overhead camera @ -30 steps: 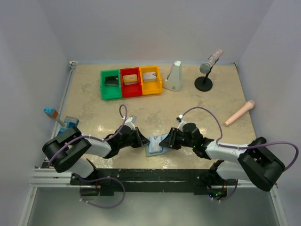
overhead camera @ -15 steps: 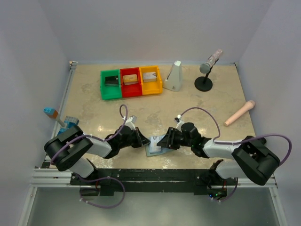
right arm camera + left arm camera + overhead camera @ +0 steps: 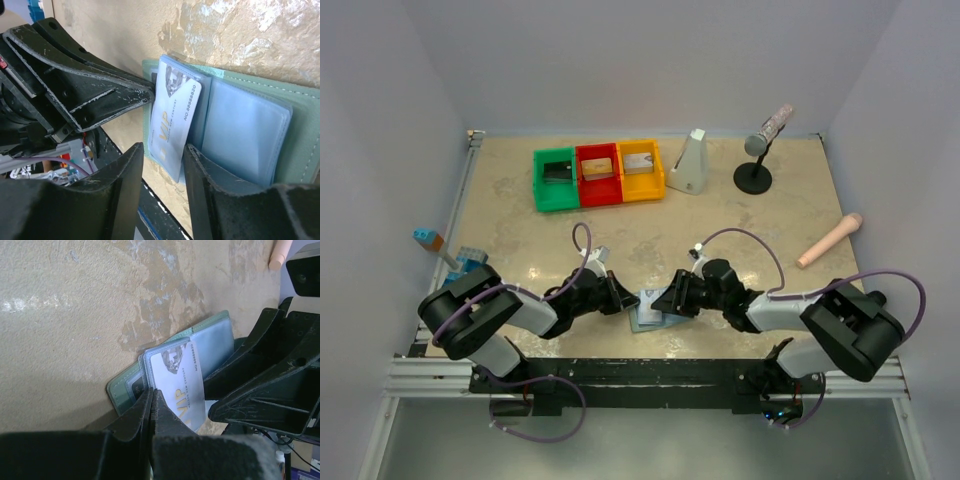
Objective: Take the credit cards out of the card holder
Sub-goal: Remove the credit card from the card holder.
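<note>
Wallet [image 3: 646, 314] lay open and flat on the table [image 3: 520, 230] at 6 o'clock in the top view, close to the arms' bases, its pale blue pockets facing up. A silver card [image 3: 175, 117] printed "VIP" stuck partway out of the pocket on the left arm's side, tilted, with one corner past the wallet's near edge.

The left gripper [image 3: 151, 402] came in from the wallet's 9 o'clock. Its fingers were pressed together with no gap, and their tips sat at the wallet's edge, touching the card's rim. Whether they pinched anything could not be told.

The right gripper [image 3: 162, 150] reached in from 3 o'clock. Its fingers stood apart, one on either side of the card's projecting corner, with a gap showing beside the card.

At 11 o'clock, well apart, a row of bins [image 3: 598, 192] stood; a microphone [image 3: 767, 133] stood at 1 o'clock.
</note>
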`<state>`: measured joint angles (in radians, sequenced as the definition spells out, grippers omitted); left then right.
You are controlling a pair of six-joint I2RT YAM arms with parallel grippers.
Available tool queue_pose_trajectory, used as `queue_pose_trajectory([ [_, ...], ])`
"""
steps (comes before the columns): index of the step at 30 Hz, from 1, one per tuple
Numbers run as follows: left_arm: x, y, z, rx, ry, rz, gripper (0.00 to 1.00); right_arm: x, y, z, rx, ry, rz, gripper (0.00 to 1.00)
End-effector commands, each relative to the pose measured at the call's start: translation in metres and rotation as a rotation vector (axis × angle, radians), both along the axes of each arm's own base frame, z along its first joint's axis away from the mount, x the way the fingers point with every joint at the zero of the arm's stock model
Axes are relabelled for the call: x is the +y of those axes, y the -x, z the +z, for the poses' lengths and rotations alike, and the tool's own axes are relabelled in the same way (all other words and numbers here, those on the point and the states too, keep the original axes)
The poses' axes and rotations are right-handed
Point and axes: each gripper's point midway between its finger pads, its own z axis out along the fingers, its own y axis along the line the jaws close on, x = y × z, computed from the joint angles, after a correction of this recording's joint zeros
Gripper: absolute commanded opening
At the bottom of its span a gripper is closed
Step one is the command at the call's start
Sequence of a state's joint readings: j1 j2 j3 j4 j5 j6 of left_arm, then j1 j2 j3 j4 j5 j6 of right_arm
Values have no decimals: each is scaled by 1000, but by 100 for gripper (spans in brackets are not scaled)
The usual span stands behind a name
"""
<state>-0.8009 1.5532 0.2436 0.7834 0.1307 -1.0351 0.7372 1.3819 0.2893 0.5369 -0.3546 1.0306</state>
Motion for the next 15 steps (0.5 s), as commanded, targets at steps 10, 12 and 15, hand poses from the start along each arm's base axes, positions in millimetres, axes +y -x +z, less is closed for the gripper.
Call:
queue_pose_trajectory([
  [10,42,50,-69,200,-245,-51,0,33,-13,41,-85,-187,73,39],
  [12,42,50,-69,198,-247,-54,0,36,-14,43,-82,-192,78,40],
  [15,38,49,-67,192,-242,-61,0,39,-14,45,-78,-199,88,41],
])
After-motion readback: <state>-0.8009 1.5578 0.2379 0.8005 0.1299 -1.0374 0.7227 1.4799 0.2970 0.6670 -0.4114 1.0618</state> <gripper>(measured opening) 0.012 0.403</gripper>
